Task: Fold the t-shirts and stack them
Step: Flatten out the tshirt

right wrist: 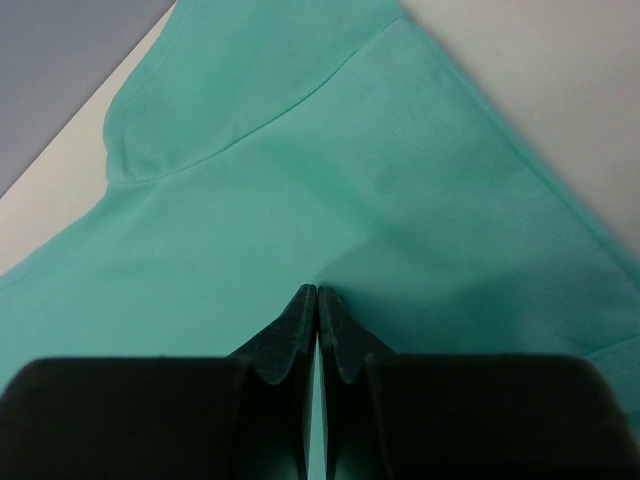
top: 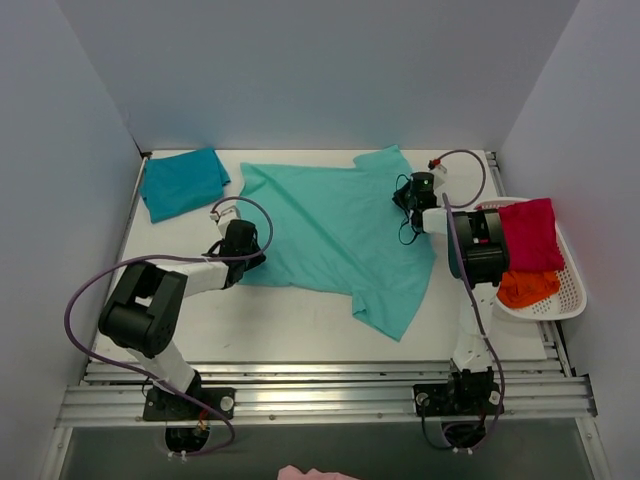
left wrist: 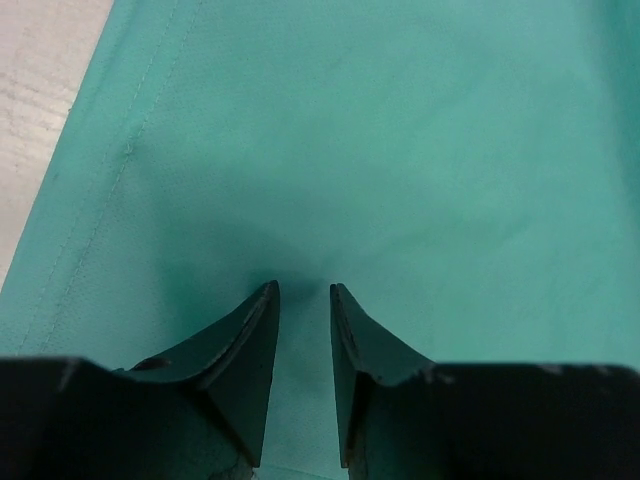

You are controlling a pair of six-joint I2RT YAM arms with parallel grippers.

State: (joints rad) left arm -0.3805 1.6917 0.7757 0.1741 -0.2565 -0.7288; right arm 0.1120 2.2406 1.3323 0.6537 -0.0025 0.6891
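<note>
Left arm bends in from the lower left of the frame, left gripper (top: 243, 243) at centre-left, fingers (left wrist: 262, 330) parted by a narrow gap. Right arm stretches up the right side, right gripper (top: 405, 198) with fingertips (right wrist: 303, 305) pressed together.

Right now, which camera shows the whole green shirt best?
The top external view: the green shirt lies spread on the table, both sleeves visible. The left wrist view shows only plain cloth and a stitched edge; the right wrist view shows only cloth around a sleeve seam.
</note>
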